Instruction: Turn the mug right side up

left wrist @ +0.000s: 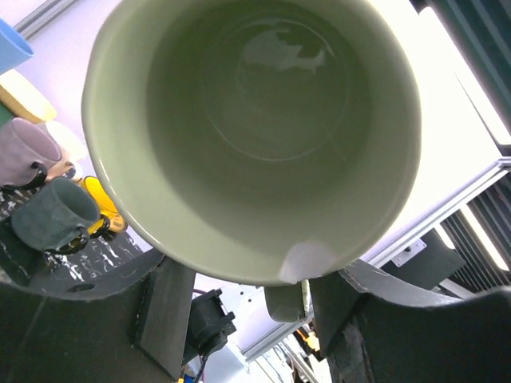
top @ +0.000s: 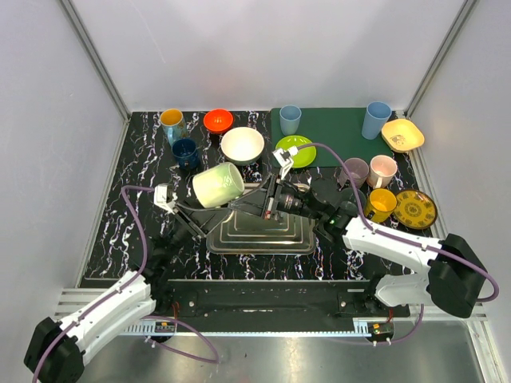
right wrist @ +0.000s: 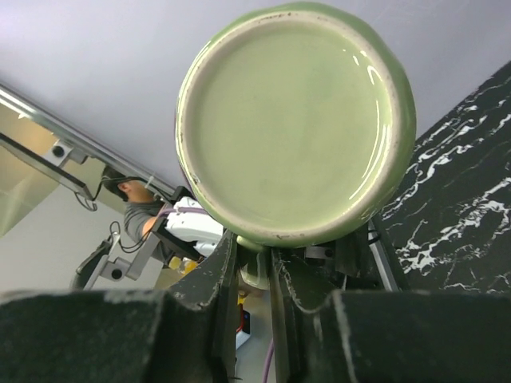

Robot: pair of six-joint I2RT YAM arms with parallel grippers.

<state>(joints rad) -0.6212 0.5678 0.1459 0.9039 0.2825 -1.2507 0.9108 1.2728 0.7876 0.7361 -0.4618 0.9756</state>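
My right gripper (right wrist: 249,259) pinched handle of mug (top: 218,185), mug sideways aloft by far-left corner of tray (top: 259,249). Right wrist showed only base; left wrist, hollow inside. My left gripper (left wrist: 247,299) gaped beneath rim.

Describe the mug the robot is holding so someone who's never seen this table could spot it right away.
Start at the steel tray in the middle of the black table. Over its back left corner a mug hangs in the air on its side. It is the only pale green one, and the only one off the table.
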